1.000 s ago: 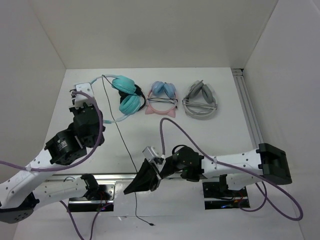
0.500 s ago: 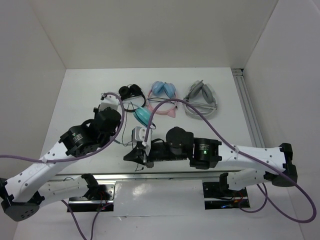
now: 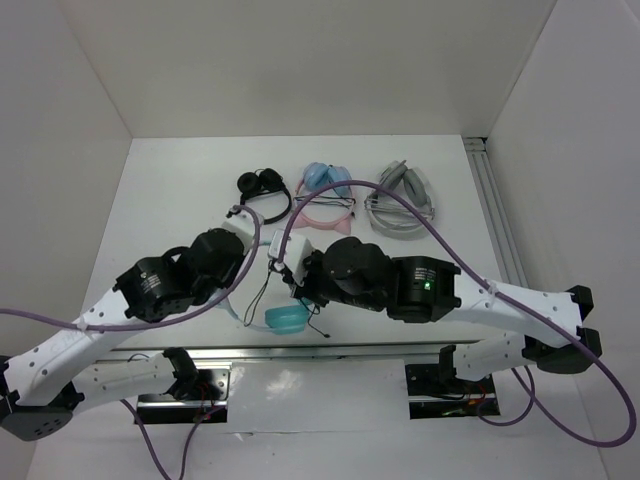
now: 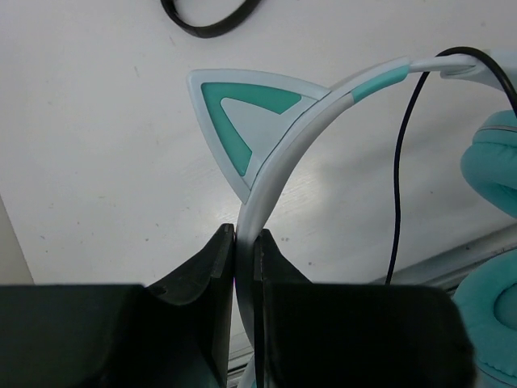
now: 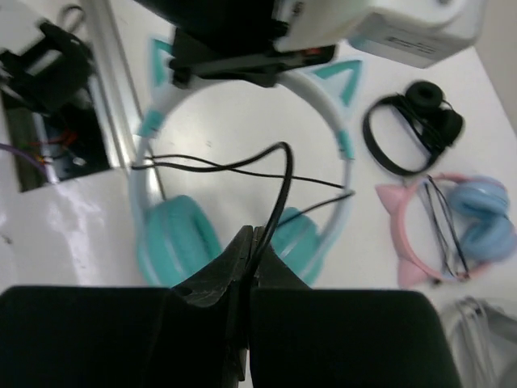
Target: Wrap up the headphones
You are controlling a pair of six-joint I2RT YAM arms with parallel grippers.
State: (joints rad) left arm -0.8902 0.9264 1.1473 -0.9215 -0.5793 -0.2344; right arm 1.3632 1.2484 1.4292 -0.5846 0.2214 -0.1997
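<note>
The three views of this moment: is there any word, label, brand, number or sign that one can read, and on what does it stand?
No text can be read in any view.
The headphones: no print shows on the headband, cat ears or cups.
The pink pair and the grey pair: no mark shows.
The right arm: only a green light, with no letters by it.

Top view: fixed camera high behind the two arm bases [image 3: 190, 378], looking steeply down on the whole tabletop [image 3: 170, 200]. Left wrist view: very close, sighting along the left claw [image 4: 244, 234] onto the headband of the headphones [image 4: 280, 158]. Right wrist view: somewhat farther back, looking down past the right claw [image 5: 253, 234]. All three share the headphones; top and right wrist views also share the pink pair [image 5: 481, 218]
</note>
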